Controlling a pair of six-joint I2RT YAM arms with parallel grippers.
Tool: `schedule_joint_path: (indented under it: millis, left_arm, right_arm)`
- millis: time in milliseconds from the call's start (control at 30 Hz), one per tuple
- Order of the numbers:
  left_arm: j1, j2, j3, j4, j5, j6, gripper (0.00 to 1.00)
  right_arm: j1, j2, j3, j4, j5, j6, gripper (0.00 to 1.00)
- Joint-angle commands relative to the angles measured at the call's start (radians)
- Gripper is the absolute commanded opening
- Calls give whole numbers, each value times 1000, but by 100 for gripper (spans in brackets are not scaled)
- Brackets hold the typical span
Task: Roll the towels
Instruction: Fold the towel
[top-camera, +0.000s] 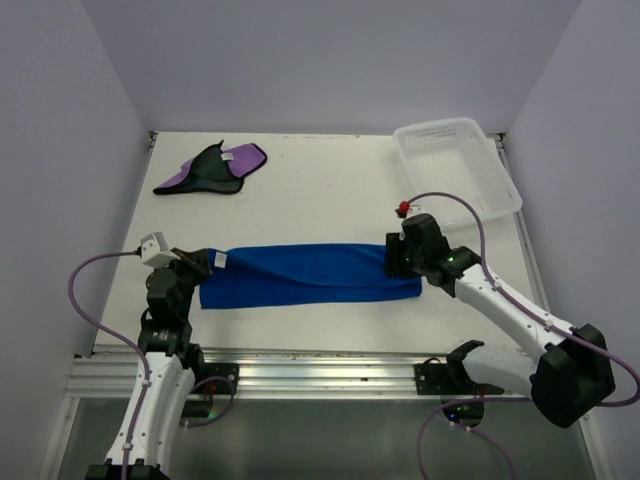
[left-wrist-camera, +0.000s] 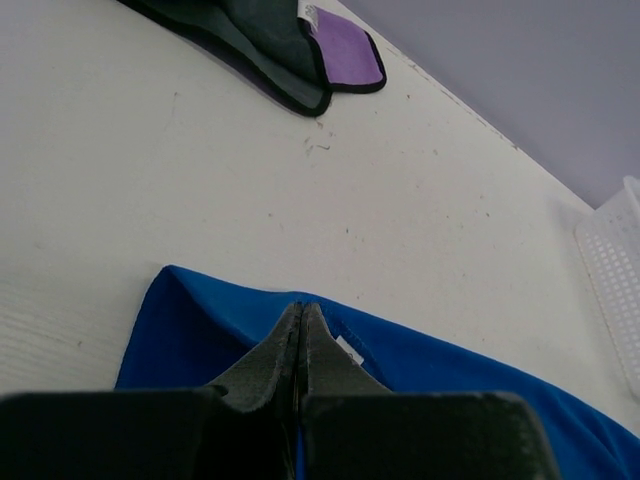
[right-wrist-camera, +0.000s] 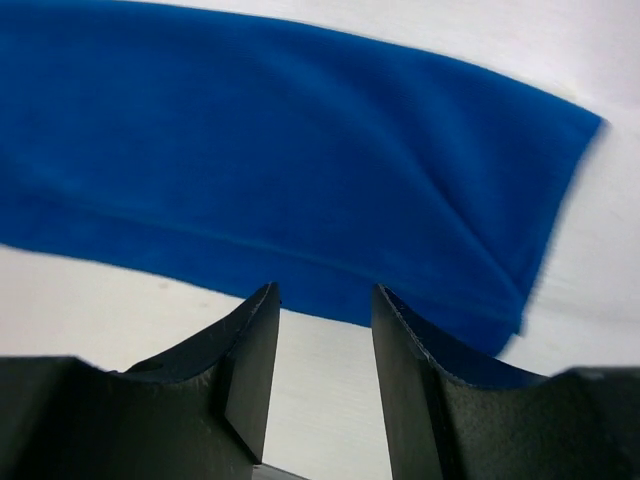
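Observation:
The blue towel (top-camera: 310, 275) lies folded into a long strip across the near middle of the table. My left gripper (top-camera: 207, 266) is at its left end, jaws shut on the towel's far edge next to a small white tag (left-wrist-camera: 348, 349); a sliver of blue shows between the fingers (left-wrist-camera: 302, 308). My right gripper (top-camera: 392, 258) is at the strip's right end, open, with only bare table between its fingers (right-wrist-camera: 324, 292) and the blue towel (right-wrist-camera: 300, 170) just ahead. The purple towel (top-camera: 215, 168), black side partly up, lies crumpled at the far left (left-wrist-camera: 345, 45).
A white plastic mesh basket (top-camera: 440, 128) stands at the far right corner, its edge showing in the left wrist view (left-wrist-camera: 615, 270). Walls close the table on the left, back and right. An aluminium rail (top-camera: 300, 375) runs along the near edge.

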Motion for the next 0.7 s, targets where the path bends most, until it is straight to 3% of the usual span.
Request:
schedule_joint_path:
  millis: [0,200,433,667]
  left_arm:
    - [-1,-31,-11,-74,10,-19,0]
    - [-1,-100,3,-186,-28,-14,0]
    - [-1,-112,9,-219,-45,-51,0]
    - [-1,-105,16,-246,-79,-72,0]
  right_arm:
    - [141,39,80,203,-66,-30,45]
    - [285,260,264,273,-48,-62,45]
    - [362,478,430,352,-73,-64,45]
    - [445,666,530,530,-263,-79,45]
